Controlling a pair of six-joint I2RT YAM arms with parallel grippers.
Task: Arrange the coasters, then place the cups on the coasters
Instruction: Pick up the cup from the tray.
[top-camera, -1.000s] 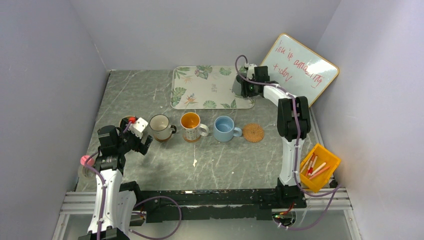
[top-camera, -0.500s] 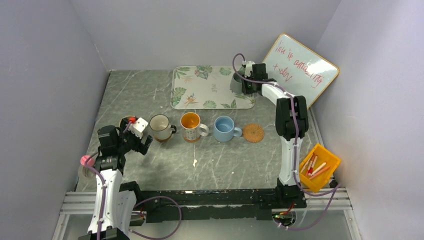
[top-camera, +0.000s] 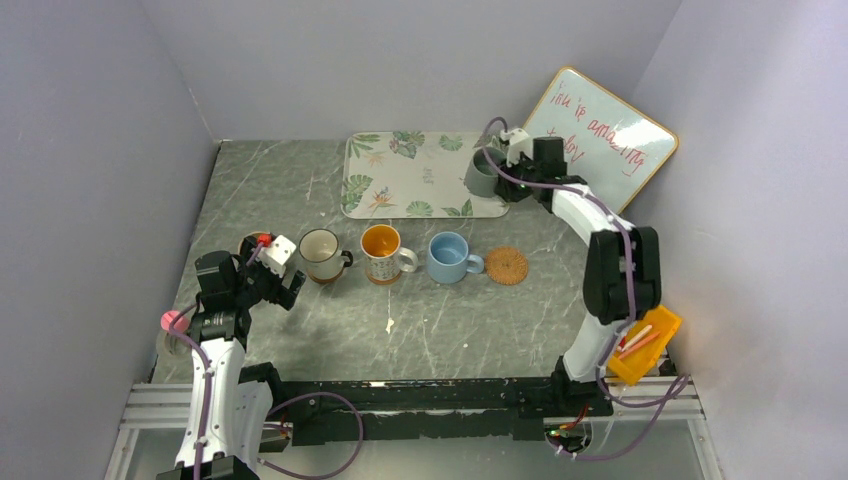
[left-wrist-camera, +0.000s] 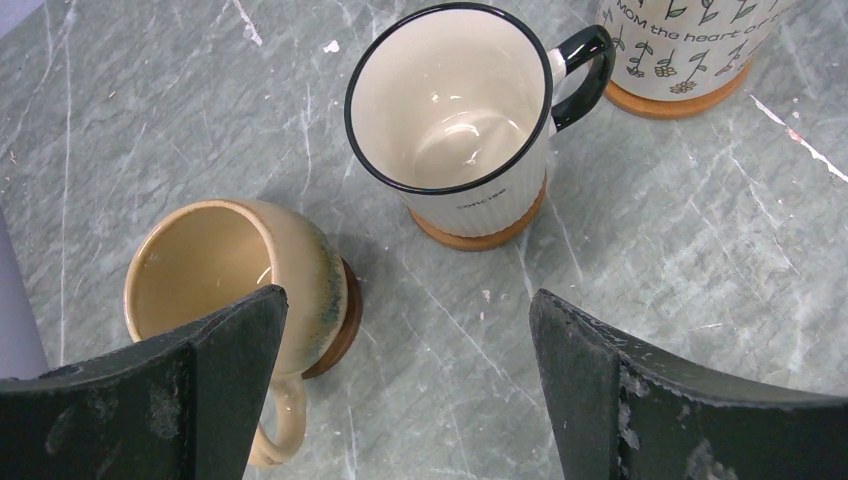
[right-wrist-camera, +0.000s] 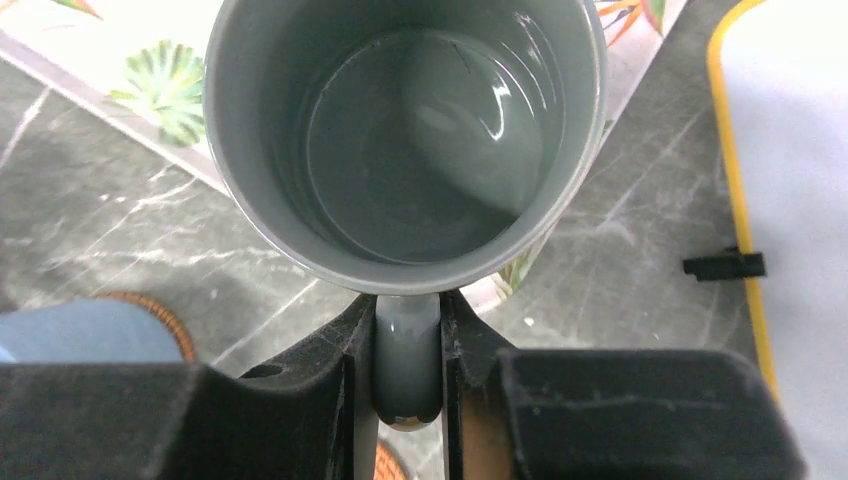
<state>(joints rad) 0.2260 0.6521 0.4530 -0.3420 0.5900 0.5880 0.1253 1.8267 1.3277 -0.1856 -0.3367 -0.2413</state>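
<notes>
From above, the grey-green mug (top-camera: 483, 172) is at the right near corner of the leaf-print tray (top-camera: 400, 175), with the right jaws against it. On the worktop (top-camera: 450, 320) stand, in a row, a white dark-rimmed mug (top-camera: 320, 252), a patterned mug (top-camera: 381, 250) with an orange inside, a light blue mug (top-camera: 448, 256), then a bare woven coaster (top-camera: 507, 266). The whiteboard (top-camera: 600, 135) bears red handwriting, seemingly "You're amazing"; its second line is unreadable.

The left wrist view shows the left jaws spread wide, grasping nothing, over a tan mug (left-wrist-camera: 230, 280) on a brown coaster (left-wrist-camera: 345, 315). The white dark-rimmed mug also has a disc under it. The patterned mug reads "MOM the heart of".

In the right wrist view, the right jaws are clenched on the grey-green mug's handle (right-wrist-camera: 407, 370).
</notes>
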